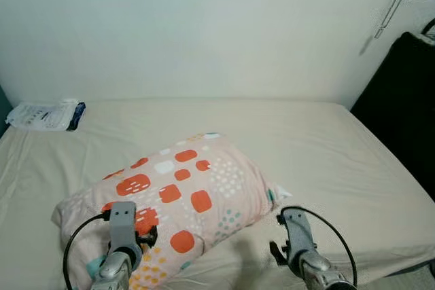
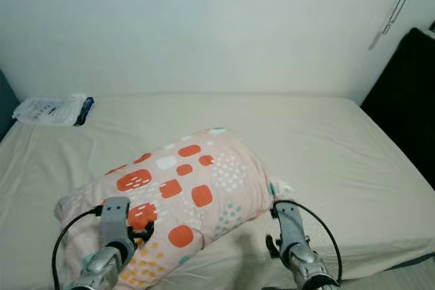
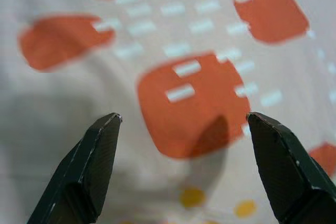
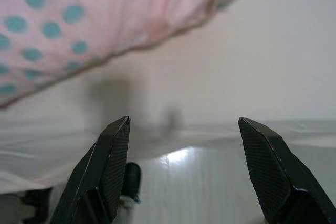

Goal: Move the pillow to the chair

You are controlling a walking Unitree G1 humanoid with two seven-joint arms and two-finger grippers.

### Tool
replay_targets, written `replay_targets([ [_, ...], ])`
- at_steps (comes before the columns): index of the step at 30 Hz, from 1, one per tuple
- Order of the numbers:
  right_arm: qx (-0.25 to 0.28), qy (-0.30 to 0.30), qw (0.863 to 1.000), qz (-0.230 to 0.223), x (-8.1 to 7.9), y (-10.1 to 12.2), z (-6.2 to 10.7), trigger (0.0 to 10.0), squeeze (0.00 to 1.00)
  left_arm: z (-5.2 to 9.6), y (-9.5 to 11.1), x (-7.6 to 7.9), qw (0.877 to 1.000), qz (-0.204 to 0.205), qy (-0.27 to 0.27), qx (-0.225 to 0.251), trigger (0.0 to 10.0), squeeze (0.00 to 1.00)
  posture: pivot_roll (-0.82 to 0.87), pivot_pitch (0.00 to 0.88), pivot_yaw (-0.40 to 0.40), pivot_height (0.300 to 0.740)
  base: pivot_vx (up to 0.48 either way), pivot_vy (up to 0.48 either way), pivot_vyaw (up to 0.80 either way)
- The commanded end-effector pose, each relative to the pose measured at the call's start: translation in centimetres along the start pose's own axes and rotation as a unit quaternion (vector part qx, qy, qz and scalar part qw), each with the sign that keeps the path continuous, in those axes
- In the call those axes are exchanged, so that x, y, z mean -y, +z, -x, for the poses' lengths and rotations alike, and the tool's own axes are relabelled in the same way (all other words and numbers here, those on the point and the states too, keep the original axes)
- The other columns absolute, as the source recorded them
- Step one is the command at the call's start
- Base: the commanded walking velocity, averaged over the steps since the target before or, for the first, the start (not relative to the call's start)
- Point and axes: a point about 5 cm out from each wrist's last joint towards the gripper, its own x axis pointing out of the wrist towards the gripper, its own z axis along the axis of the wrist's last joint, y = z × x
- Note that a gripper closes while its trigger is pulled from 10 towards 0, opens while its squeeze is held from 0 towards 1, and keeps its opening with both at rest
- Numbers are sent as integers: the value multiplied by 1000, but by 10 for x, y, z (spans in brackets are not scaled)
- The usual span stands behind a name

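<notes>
A pink pillow (image 1: 177, 195) with orange blocks and teal dots lies on the bed (image 1: 319, 140), towards its front left. My left gripper (image 3: 184, 121) is open and hovers close over the pillow's orange patches; its wrist (image 1: 122, 236) sits above the pillow's near end. My right gripper (image 4: 184, 127) is open too, over the bed's front edge just right of the pillow (image 4: 79, 30), with floor below. Its wrist (image 1: 299, 239) is beside the pillow's near right corner.
A white packet (image 1: 44, 115) with a dark end lies at the bed's far left. A dark piece of furniture (image 1: 401, 113) stands right of the bed. A pale wall rises behind. The bed's right half is bare sheet.
</notes>
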Motion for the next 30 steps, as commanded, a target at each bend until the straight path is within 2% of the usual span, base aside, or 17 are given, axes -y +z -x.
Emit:
replay_targets([
  [1,0,-9,1000,-8,2,0,0,10000,0,4,-7,-8,1000,3,11,-10,10000,0,35,0,-76,740,0,0,0],
  [4,-33,-19,999,1,2,-10,1,10000,0,6,-12,-5,999,-25,-6,-24,10000,0,70,0,-95,740,0,0,0],
  [7,-43,-22,999,9,2,-14,2,10000,0,6,-13,-5,999,-26,-3,-25,10000,0,71,0,-92,740,0,0,0],
  [10,-56,-26,998,2,0,-21,3,10000,0,8,-16,-9,1000,8,22,-21,10000,0,79,0,-94,740,0,0,0],
  [14,-53,-22,998,-5,-3,-23,3,10000,0,9,-18,-10,999,17,30,-24,10000,0,84,0,-92,740,0,0,0],
  [17,-48,-24,998,-13,-4,-24,3,10000,0,10,-23,-6,999,3,19,-39,10000,0,82,0,-90,740,0,0,0],
  [19,-59,-23,998,-2,-4,-26,4,10000,0,12,-31,1,997,-50,-2,-61,10000,0,84,0,-93,740,0,0,0],
  [20,-59,-23,998,-2,-4,-26,4,10000,0,12,-31,1,997,-50,-2,-61,10000,0,84,0,-93,740,0,0,0],
  [22,-66,-16,998,0,-7,-29,4,10000,0,14,-36,7,994,-84,-24,-69,10000,0,83,0,-91,740,0,0,0],
  [30,-81,-12,997,-4,-9,-36,5,10000,0,13,-34,10,995,-70,-24,-61,10000,0,81,0,-93,740,0,0,0],
])
